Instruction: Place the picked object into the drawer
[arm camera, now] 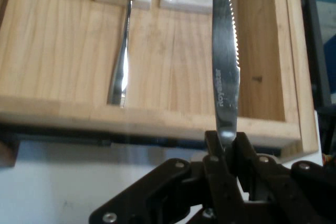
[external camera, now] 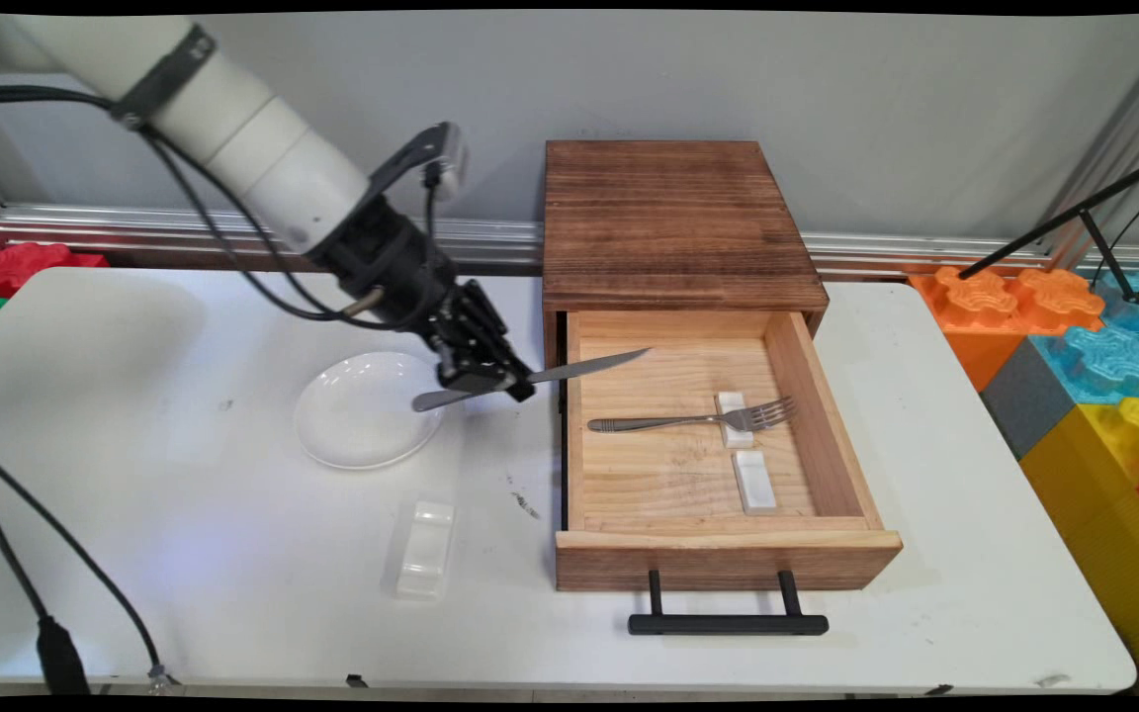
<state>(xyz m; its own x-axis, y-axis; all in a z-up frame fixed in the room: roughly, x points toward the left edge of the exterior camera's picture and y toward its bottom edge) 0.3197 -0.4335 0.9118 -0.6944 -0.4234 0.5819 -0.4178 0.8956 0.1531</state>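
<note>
One big item is dominating the right half of the tabletop (external camera: 233,613): a wooden cabinet (external camera: 678,222) at the far edge w/ its drawer (external camera: 728,559) pulled fully out toward the near edge. I'm seeing the white plate (external camera: 357,420) sitting left of center, and a small white rest (external camera: 425,549) lying nearer the near edge, apart from it. Inside the drawer, a fork (external camera: 688,420) is lying w/ its tines on the first of two white rests (external camera: 734,417); the second (external camera: 754,482) is sitting bare just beside it. I'm holding the gripper (external camera: 490,381) above the gap between the plate and the drawer, fingers pinched on the knife (external camera: 540,377) at mid-length, blade tip reaching over the drawer's left wall. Grip is looking narrow, on flat metal, so the knife could be pivoting or slipping if I'm jolting it. Going low, the blade could be catching the drawer wall or knocking the fork off its rest.
</note>
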